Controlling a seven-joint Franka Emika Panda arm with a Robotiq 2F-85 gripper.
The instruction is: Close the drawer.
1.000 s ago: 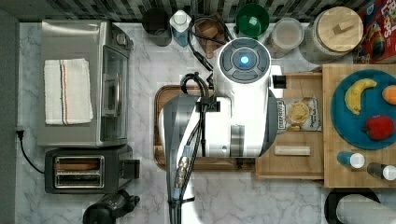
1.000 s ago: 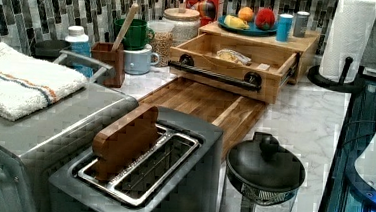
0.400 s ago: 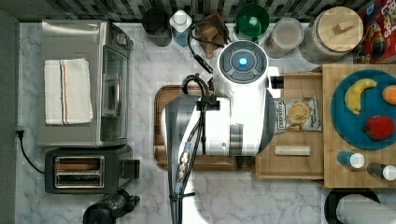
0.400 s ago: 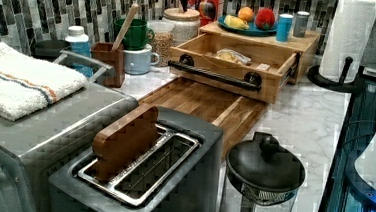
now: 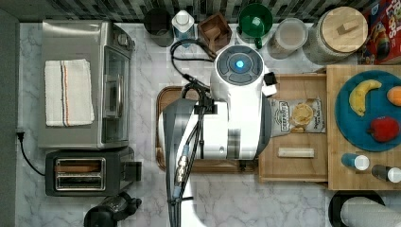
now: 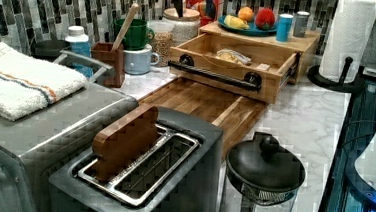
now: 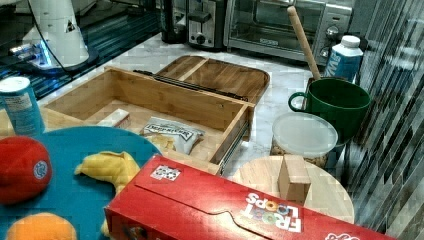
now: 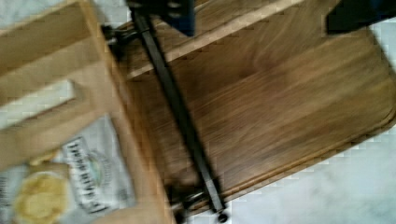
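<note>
While the drawer (image 6: 231,64) stood pulled out over the dark wooden tray (image 6: 203,104), its black bar handle (image 8: 180,112) ran across the wrist view with the gripper's fingers (image 8: 182,16) above it, spread wide. A chip bag (image 5: 298,116) lay inside, at three o'clock from the arm (image 5: 236,109) in the top view.

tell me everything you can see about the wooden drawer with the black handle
The drawer is a shallow rectangular box of light wood with raised sides and an open top, pulled well out from under the light wood top. A long black bar handle runs across its front on two round mounts. Inside lie a snack bag and a small pale wooden block. Its front sits next to the darker wooden tray on the marble counter.
</note>
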